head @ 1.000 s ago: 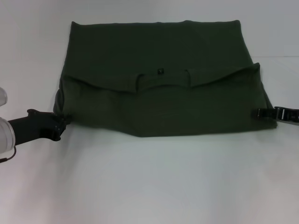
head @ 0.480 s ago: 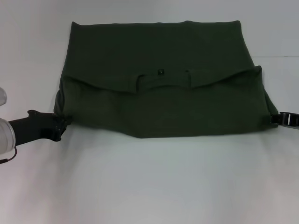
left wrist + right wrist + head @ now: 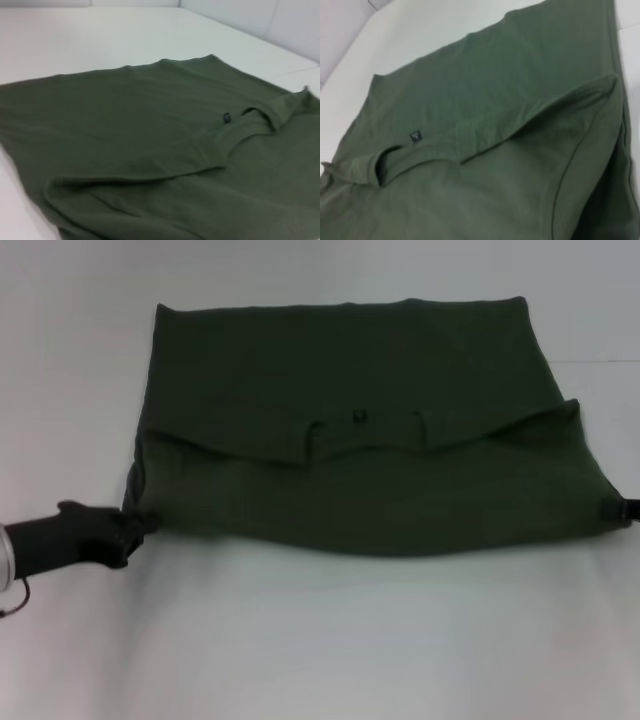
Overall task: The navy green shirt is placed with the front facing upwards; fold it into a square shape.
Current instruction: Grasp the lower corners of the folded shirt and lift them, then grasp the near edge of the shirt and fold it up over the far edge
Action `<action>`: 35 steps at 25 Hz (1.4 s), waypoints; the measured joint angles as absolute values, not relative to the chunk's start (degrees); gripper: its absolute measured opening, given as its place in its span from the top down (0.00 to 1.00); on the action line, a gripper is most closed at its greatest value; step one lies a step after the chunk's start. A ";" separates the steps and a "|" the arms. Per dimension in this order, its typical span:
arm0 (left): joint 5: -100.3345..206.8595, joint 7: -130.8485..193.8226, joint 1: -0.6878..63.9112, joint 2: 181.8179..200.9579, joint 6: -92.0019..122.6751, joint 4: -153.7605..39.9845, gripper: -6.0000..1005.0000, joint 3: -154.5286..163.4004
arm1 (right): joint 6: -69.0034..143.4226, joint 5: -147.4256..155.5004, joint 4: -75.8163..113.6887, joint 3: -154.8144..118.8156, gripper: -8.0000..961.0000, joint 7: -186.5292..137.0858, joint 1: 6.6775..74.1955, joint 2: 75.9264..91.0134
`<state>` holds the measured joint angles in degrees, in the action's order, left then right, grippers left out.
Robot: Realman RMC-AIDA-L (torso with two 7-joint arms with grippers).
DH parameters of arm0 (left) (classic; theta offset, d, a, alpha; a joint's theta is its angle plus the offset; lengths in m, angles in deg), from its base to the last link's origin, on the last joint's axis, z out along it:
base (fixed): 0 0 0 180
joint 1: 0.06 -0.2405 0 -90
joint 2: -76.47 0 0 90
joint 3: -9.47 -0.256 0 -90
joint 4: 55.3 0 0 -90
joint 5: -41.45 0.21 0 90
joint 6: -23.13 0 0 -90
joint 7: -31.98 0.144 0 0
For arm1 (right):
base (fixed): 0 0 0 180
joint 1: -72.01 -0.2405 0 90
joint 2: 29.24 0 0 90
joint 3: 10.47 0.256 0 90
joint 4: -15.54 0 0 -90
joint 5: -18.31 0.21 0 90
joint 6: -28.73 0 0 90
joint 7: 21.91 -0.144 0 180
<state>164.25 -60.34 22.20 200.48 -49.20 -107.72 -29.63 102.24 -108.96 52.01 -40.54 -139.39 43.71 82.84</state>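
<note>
The shirt (image 3: 360,420) lies spread on a white table (image 3: 320,640), filling the far half of the head view. It is partly folded: the collar end has been laid over toward the near side, so that the neckline forms a shallow notch across the middle, and the plain back of the fabric faces up on the near panel. A small dark label (image 3: 358,418) sits at the centre of that notch; it also appears in the left wrist view (image 3: 226,117) and the right wrist view (image 3: 415,135). The fold edge runs as a gentle curve from the shirt's left side to its right side, rising toward both outer corners. The far hem lies straight and flat against the table.

The left gripper (image 3: 130,525) rests low at the shirt's near left corner, touching the cloth; its fingertips look pressed together on the edge of the fabric, though the dark tips against dark cloth make this uncertain. The right gripper (image 3: 622,510) is at the near right corner, mostly cut off by the frame edge, and it is closed and has hold of the shirt. Neither wrist view shows its own fingers; both show only shirt and table.
</note>
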 joint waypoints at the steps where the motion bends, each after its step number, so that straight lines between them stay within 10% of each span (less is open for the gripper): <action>1: 164.33 -60.98 21.69 200.48 -50.86 -108.24 0.97 -29.61 | 103.31 -108.95 52.17 -39.88 0.95 -138.84 44.23 82.76; 35: 171.46 -63.68 11.24 200.56 -92.66 -110.82 0.97 -16.11 | 138.25 -113.18 57.76 -28.46 0.89 -118.84 64.88 83.47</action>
<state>171.46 -63.68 11.24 200.56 -92.66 -110.82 -16.11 138.25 -113.18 57.76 -28.46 -118.84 64.88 83.47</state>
